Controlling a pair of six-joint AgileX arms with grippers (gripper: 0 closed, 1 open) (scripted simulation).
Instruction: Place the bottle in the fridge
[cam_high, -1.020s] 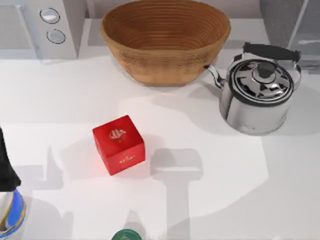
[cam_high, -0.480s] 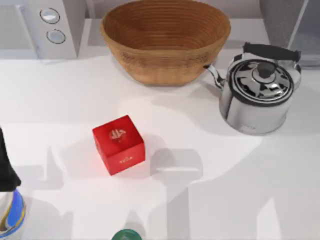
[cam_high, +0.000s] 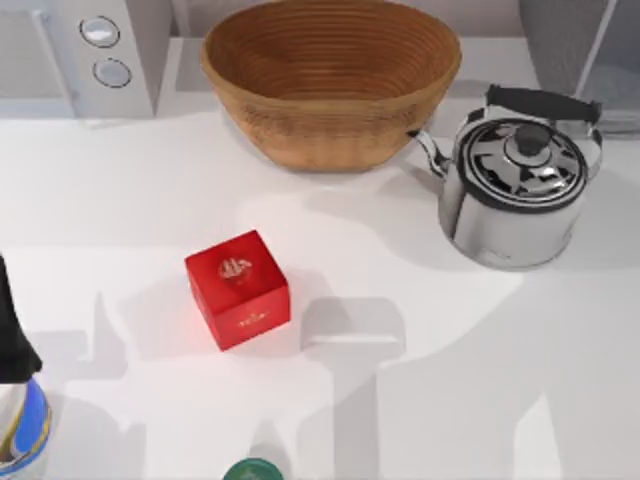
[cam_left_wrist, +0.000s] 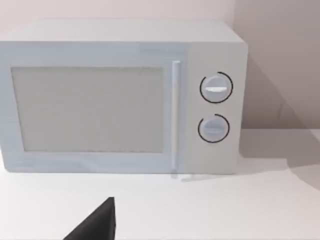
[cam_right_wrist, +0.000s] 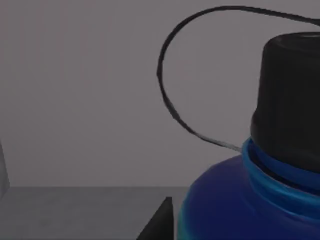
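Observation:
The bottle (cam_right_wrist: 250, 200) looms close in the right wrist view, with a blue shoulder, black screw cap (cam_right_wrist: 290, 95) and thin wire loop (cam_right_wrist: 170, 100). My right gripper is shut on the bottle; one dark fingertip (cam_right_wrist: 161, 222) shows right beside its body. Behind the bottle are a plain grey wall and a grey floor. The fridge (cam_high: 565, 35) is the grey unit at the table's back right corner in the top view. A dark part of my left gripper (cam_left_wrist: 95, 225) shows low in the left wrist view, facing the microwave (cam_left_wrist: 120, 100).
A wicker basket (cam_high: 330, 80) sits at back centre, a steel kettle (cam_high: 520, 190) to its right and the microwave (cam_high: 90, 55) at back left. A red cube (cam_high: 238, 290) lies left of centre. A black-white-blue object (cam_high: 15, 400) and a green-capped item (cam_high: 250, 470) stand at the front.
The shadow over the table's front right has spread and changed shape. The cube, basket and kettle have not moved.

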